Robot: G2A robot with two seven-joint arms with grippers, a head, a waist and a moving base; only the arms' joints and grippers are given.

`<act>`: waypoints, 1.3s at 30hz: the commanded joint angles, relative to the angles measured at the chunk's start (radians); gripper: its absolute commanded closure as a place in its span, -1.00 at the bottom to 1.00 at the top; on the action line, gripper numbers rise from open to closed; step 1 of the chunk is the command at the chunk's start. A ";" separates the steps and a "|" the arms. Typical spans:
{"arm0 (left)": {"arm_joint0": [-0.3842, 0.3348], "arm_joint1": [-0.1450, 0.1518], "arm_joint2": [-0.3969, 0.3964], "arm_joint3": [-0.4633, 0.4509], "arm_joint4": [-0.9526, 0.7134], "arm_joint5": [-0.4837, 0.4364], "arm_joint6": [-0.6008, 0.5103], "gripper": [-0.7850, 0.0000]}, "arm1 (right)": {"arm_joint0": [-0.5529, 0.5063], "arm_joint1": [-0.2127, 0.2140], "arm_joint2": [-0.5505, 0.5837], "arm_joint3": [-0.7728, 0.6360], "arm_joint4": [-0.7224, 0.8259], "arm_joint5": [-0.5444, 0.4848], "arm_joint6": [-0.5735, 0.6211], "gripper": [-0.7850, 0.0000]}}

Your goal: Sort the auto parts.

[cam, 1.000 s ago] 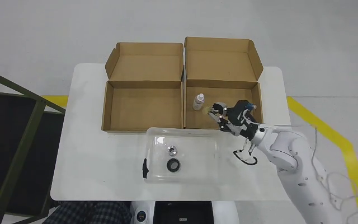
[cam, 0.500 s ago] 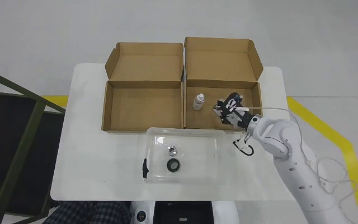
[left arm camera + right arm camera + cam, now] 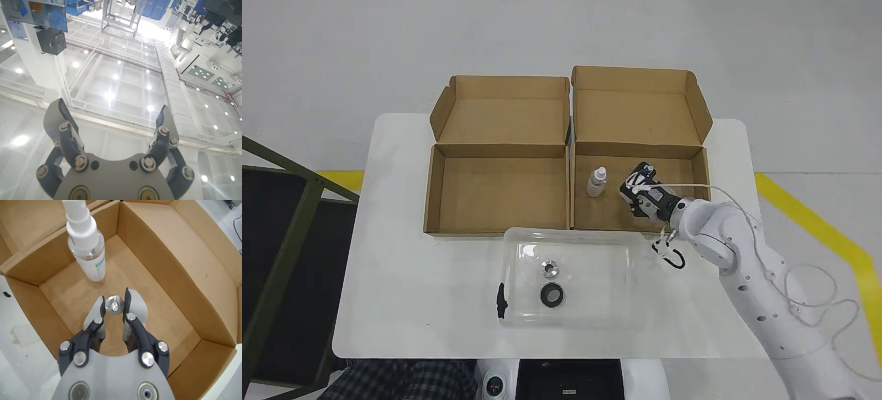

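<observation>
White table (image 3: 412,300) — just short of the right box (image 3: 642,110), a clear tray (image 3: 512,240) holds a silver part (image 3: 551,268) and a black ring (image 3: 553,294), presumably unsorted. Inside that box the right gripper (image 3: 114,308) pinches a round metal part (image 3: 114,307) low, likely for a gentle drop, near a spray bottle (image 3: 88,253). The wrist view confirms the pinch; from the top it's too small to tell. Left gripper (image 3: 113,121) gapes wide at the ceiling — idle, I'd guess.

Right tool (image 3: 114,303) on an outstretched arm (image 3: 734,246), clamped on a metal part (image 3: 114,308); left tool (image 3: 113,117) upturned, fingers (image 3: 67,115) wide apart.
</observation>
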 commanded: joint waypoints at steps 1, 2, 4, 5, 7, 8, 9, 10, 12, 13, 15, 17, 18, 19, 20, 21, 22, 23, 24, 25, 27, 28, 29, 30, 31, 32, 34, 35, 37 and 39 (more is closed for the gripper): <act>0.000 0.000 0.000 0.000 0.000 0.000 0.000 -1.00 | 0.009 -0.002 -0.008 0.010 -0.003 0.003 0.005 0.66; 0.000 0.000 0.000 0.000 0.000 0.000 0.000 -1.00 | 0.014 -0.004 -0.012 0.016 -0.005 0.004 0.009 0.56; 0.000 0.000 0.000 0.000 0.000 0.000 0.000 -1.00 | 0.021 -0.006 -0.020 0.027 -0.005 0.005 0.013 0.55; 0.000 0.000 0.000 0.000 0.000 0.000 0.000 -1.00 | 0.025 -0.007 -0.024 0.032 -0.006 0.005 0.016 0.55; 0.000 0.000 0.000 0.000 0.000 0.000 0.000 -1.00 | 0.032 -0.010 -0.031 0.041 -0.008 0.006 0.020 0.52; 0.000 0.000 0.000 0.000 0.000 0.000 0.000 -1.00 | 0.036 -0.011 -0.035 0.046 -0.010 0.007 0.022 0.49; 0.000 0.000 0.000 0.000 0.000 0.000 0.000 -1.00 | 0.040 -0.012 -0.038 0.050 -0.010 0.008 0.023 0.45; 0.000 0.000 0.000 0.000 0.000 0.000 0.000 -1.00 | 0.043 -0.013 -0.042 0.054 -0.010 0.008 0.023 0.40; 0.000 0.000 0.000 0.000 0.000 0.000 0.000 -1.00 | 0.048 -0.016 -0.048 0.061 -0.010 0.009 0.025 0.33; 0.000 0.000 0.000 0.000 0.000 0.000 0.000 -1.00 | 0.050 -0.017 -0.050 0.062 -0.009 0.009 0.025 0.30; 0.000 0.000 0.000 0.000 0.000 0.000 0.000 -1.00 | 0.050 -0.017 -0.050 0.056 -0.005 0.007 0.021 0.22; 0.000 0.000 0.000 0.000 0.000 0.000 0.000 -1.00 | 0.045 -0.016 -0.043 0.042 -0.002 0.005 0.018 0.16; 0.000 0.000 0.000 0.000 0.000 0.000 0.000 -1.00 | 0.040 -0.015 -0.037 0.033 -0.001 0.003 0.017 0.13; 0.000 0.000 0.000 0.000 0.000 0.000 0.000 -1.00 | 0.034 -0.014 -0.031 0.022 0.001 0.000 0.015 0.10; 0.000 0.000 0.000 0.000 0.000 0.000 0.000 -1.00 | 0.027 -0.012 -0.023 0.009 0.002 -0.004 0.014 0.07; 0.000 0.000 0.000 0.000 0.000 0.000 0.000 -1.00 | 0.020 -0.010 -0.014 -0.006 0.002 -0.006 0.011 0.05; 0.000 0.000 0.000 0.000 0.000 0.000 0.000 -1.00 | 0.011 -0.007 -0.004 -0.022 0.004 -0.009 0.009 0.04; 0.000 0.000 0.000 0.000 0.000 0.000 0.000 -1.00 | 0.001 -0.005 0.007 -0.041 0.005 -0.012 0.008 0.01; 0.000 0.000 0.000 0.000 0.000 0.000 0.000 -1.00 | -0.008 -0.002 0.018 -0.060 0.006 -0.016 0.008 0.00; 0.000 0.000 0.000 0.000 0.000 0.000 0.000 -1.00 | -0.018 0.000 0.030 -0.081 0.008 -0.021 0.004 -0.06; 0.000 0.000 0.000 0.000 0.000 0.000 0.000 -1.00 | -0.039 0.005 0.051 -0.122 0.004 -0.028 -0.001 -0.25; 0.000 0.000 0.000 0.000 0.000 0.000 0.000 -1.00 | -0.051 0.007 0.059 -0.144 0.005 -0.033 -0.004 -0.32; 0.000 0.000 0.000 0.000 0.000 0.000 0.000 -1.00 | -0.062 0.010 0.068 -0.165 0.005 -0.038 -0.007 -0.36; 0.000 0.000 0.000 0.000 0.000 0.000 0.000 -1.00 | -0.074 0.012 0.077 -0.187 0.005 -0.042 -0.008 -0.40; 0.000 0.000 0.000 0.000 0.000 0.000 0.000 -1.00 | -0.086 0.014 0.084 -0.208 0.005 -0.048 -0.010 -0.44; 0.000 0.000 0.000 0.000 0.000 0.000 0.000 -1.00 | -0.097 0.016 0.091 -0.229 0.005 -0.054 -0.011 -0.49; 0.000 0.000 0.000 0.000 0.000 0.000 0.000 -1.00 | -0.119 0.019 0.103 -0.268 0.004 -0.066 -0.013 -0.58; 0.000 0.000 0.000 0.000 0.000 0.000 0.000 -1.00 | -0.130 0.021 0.108 -0.286 0.004 -0.072 -0.016 -0.63; 0.000 0.000 0.000 0.000 0.000 0.000 0.000 -1.00 | -0.153 0.024 0.116 -0.320 0.005 -0.088 -0.019 -0.74; 0.000 0.000 0.000 0.000 0.000 0.000 0.000 -1.00 | -0.176 0.027 0.123 -0.357 0.000 -0.100 -0.021 -0.78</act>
